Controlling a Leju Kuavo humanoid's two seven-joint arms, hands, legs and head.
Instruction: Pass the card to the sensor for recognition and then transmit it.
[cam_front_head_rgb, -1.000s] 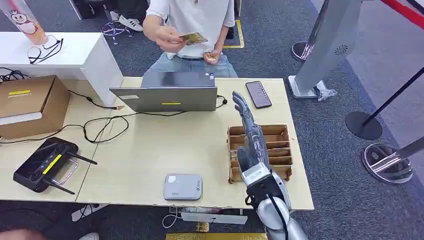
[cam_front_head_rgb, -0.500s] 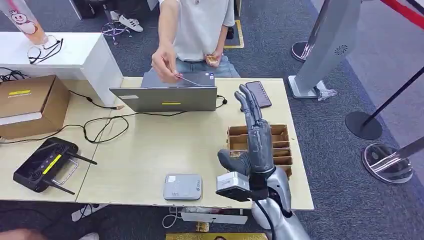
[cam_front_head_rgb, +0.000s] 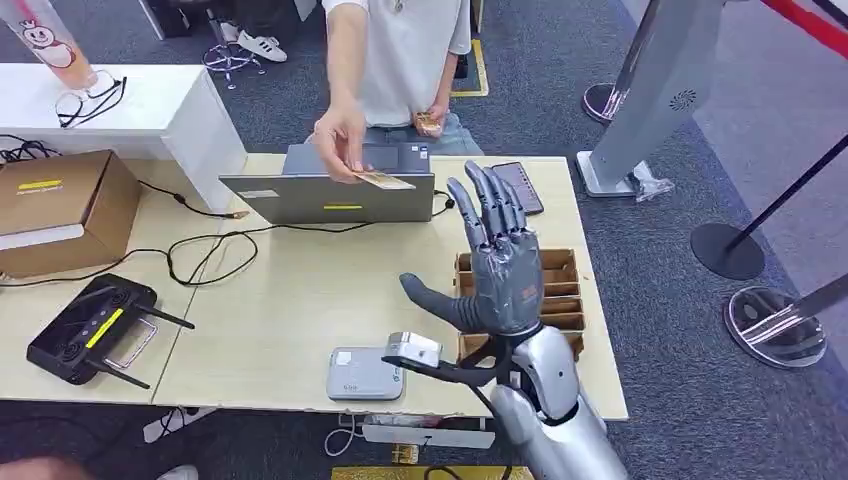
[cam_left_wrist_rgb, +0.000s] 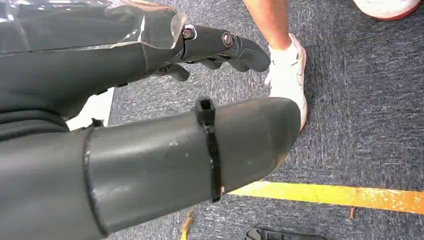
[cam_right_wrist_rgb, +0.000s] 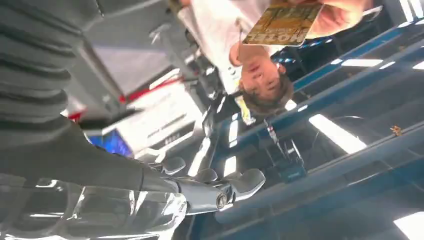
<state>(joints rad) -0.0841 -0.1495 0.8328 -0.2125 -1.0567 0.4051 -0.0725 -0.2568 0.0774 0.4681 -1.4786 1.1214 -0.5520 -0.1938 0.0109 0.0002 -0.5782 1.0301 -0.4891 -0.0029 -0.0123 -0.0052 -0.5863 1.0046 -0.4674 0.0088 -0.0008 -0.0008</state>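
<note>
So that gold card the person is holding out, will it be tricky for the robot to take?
Probably a bit. The card looks thin and flat and stays straight when held by one edge, so it is likely stiff and light. Its face looks glossy, so it may slip between the broad fingers of the right hand.

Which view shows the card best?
Right wrist view: the card shows its printed gold face close up, held by the person's hand. Head view shows it small and edge-on beyond the right hand. The left wrist view looks at carpet.
</note>
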